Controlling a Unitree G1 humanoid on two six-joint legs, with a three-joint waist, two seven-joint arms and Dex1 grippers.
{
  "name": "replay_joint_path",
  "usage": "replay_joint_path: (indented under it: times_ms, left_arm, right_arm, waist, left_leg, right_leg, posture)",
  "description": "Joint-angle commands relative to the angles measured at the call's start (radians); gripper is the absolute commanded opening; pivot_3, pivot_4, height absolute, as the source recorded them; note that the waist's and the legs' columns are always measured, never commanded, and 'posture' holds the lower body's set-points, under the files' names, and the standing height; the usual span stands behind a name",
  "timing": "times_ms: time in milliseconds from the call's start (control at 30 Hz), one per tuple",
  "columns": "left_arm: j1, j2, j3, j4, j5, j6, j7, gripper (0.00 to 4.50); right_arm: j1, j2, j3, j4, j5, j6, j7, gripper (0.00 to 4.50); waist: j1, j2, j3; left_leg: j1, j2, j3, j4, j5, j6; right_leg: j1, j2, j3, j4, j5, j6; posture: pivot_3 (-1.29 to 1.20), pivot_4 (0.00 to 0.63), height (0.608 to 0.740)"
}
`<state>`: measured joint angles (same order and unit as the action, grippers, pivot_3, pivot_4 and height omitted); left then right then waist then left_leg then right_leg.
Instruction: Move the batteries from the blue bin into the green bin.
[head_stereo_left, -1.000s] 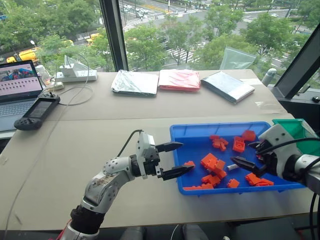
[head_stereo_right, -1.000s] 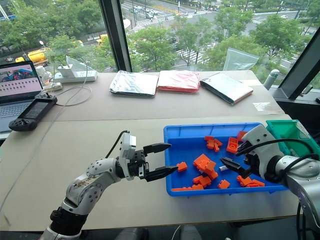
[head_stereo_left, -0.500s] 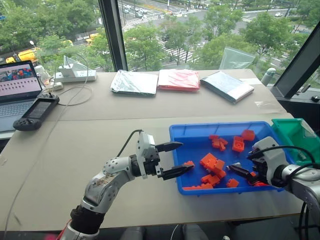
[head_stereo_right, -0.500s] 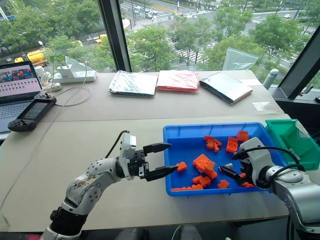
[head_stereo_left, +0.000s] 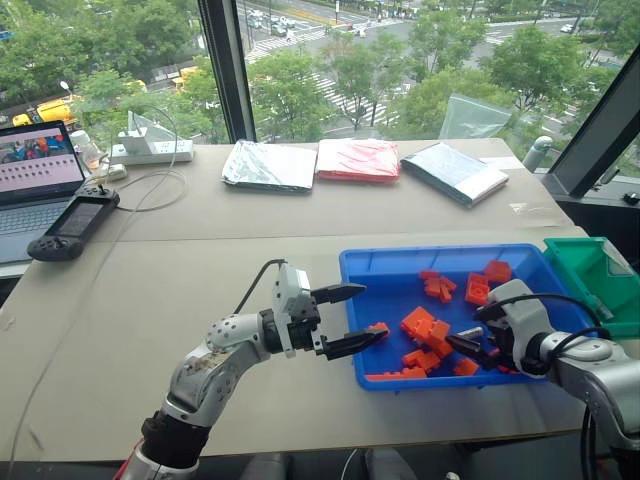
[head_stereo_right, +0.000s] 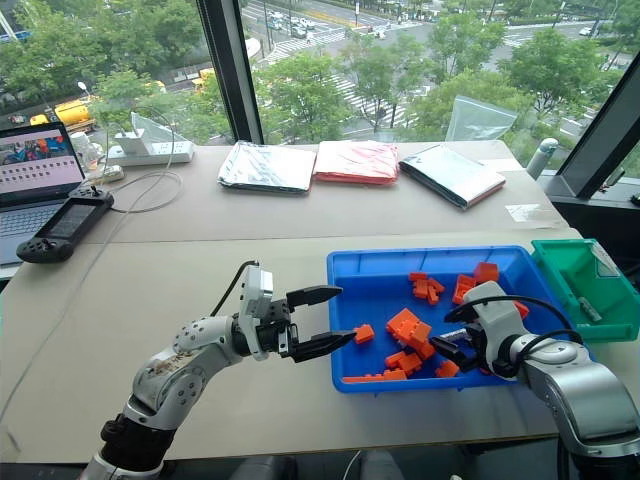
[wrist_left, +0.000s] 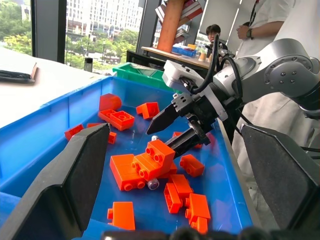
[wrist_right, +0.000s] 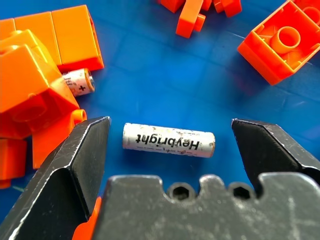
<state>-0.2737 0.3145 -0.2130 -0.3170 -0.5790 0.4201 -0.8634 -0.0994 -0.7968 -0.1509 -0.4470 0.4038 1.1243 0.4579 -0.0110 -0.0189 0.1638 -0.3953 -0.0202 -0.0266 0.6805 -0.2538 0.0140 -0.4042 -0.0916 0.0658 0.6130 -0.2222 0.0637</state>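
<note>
Right end effector (wrist_right: 169, 150) released, fingers straddling a battery (wrist_right: 169, 140) lying on the blue bin (head_stereo_left: 365, 262) floor, second battery (wrist_right: 78, 81) beside orange blocks (wrist_right: 35, 65), left end effector (head_stereo_left: 350, 318) released, green bin (head_stereo_right: 560, 262) transfer still pending

2nd battery (wrist_right: 79, 81) half under orange block (wrist_right: 35, 85) | green bin (head_stereo_left: 600, 280) cut by edge
</note>
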Motion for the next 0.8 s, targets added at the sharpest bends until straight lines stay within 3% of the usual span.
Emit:
replay_joint_path:
  times_ms: [33, 300, 500, 800]
  left_arm:
    - [-0.003, -0.005, 0.002, -0.029, -0.002, -0.008, 0.001, 4.5]
    - [-0.005, -0.01, 0.001, -0.026, -0.002, -0.004, 0.0, 4.5]
    - [-0.007, -0.014, 0.001, -0.02, 0.002, -0.008, -0.001, 4.5]
    - [-0.007, -0.014, 0.004, -0.019, 0.004, -0.01, -0.001, 4.5]
  right_arm:
    - [0.003, -0.019, 0.019, 0.001, -0.01, 0.021, 0.007, 2.44]
    - [-0.021, -0.072, 0.041, -0.004, -0.011, 0.008, 0.041, 2.44]
    - [-0.078, -0.136, -0.015, 0.024, -0.025, -0.011, 0.05, 2.44]
    - [-0.24, -0.111, -0.214, 0.215, -0.19, -0.188, -0.185, 2.44]
  waist:
    - [0.0, 0.0, 0.0]
    - [0.0, 0.0, 0.0]
    - [0.0, 0.0, 0.0]
    - [0.002, 0.0, 0.0]
  left_leg:
    - [0.0, 0.0, 0.0, 0.0, 0.0, 0.0]
    - [0.0, 0.0, 0.0, 0.0, 0.0, 0.0]
    - [0.0, 0.0, 0.0, 0.0, 0.0, 0.0]
    - [-0.001, 0.0, 0.001, 0.0, 0.0, 0.0]
  right_leg:
    - [0.0, 0.0, 0.0, 0.0, 0.0, 0.0]
    - [0.0, 0.0, 0.0, 0.0, 0.0, 0.0]
    - [0.0, 0.0, 0.0, 0.0, 0.0, 0.0]
    - [-0.001, 0.0, 0.0, 0.0, 0.0, 0.0]
  posture:
    - [0.0, 0.15, 0.74]
    - [0.0, 0.15, 0.74]
    - [0.0, 0.15, 0.74]
    - [0.0, 0.15, 0.74]
